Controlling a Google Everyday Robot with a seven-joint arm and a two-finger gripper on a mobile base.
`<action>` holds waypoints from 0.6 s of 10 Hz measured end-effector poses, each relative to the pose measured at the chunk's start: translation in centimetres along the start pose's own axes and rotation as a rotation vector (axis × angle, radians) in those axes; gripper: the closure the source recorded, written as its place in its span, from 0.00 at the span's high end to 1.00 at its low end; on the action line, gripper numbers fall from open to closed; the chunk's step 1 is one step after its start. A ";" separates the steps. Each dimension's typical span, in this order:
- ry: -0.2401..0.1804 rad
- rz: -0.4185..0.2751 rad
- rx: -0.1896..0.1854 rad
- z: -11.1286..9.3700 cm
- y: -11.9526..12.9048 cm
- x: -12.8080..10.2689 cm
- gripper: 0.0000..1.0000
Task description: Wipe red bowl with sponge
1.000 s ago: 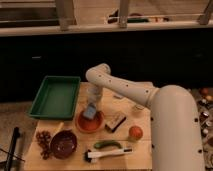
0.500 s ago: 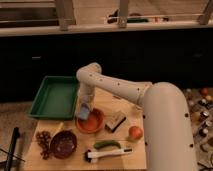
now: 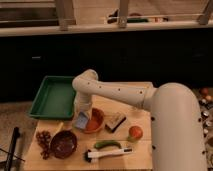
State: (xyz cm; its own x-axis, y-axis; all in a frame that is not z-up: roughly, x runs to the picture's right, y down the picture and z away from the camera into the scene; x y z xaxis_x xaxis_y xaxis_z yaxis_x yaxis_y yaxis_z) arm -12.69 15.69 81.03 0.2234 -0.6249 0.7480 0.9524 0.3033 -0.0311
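Note:
The red bowl [image 3: 95,120] sits near the middle of the wooden table [image 3: 140,155]. The blue-grey sponge [image 3: 82,120] is at the bowl's left rim, under the end of my arm. My gripper [image 3: 82,116] hangs down from the white arm over the bowl's left edge, with the sponge at its tip. The sponge covers the bowl's left rim.
A green tray [image 3: 52,97] lies at the left back. A maroon speckled bowl [image 3: 63,144] and a bunch of dark grapes [image 3: 42,142] are front left. A tan block with a dark top [image 3: 115,122], an orange fruit [image 3: 135,132], a green vegetable [image 3: 106,144] and a white-handled brush [image 3: 107,154] lie to the right and front.
The arm has swung leftward, carrying the sponge from the bowl's middle toward its left rim.

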 end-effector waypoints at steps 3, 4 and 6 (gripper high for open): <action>0.003 0.049 -0.017 -0.5 2.5 -0.4 0.00; 0.007 0.071 -0.022 -0.8 3.5 -0.4 0.00; 0.012 0.118 -0.025 -1.2 5.4 0.0 0.00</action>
State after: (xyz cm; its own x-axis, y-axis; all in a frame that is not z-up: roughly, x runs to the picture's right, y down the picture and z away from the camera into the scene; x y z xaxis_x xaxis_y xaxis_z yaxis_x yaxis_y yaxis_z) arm -7.33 16.47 80.04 0.3371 -0.5945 0.7300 0.9239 0.3579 -0.1352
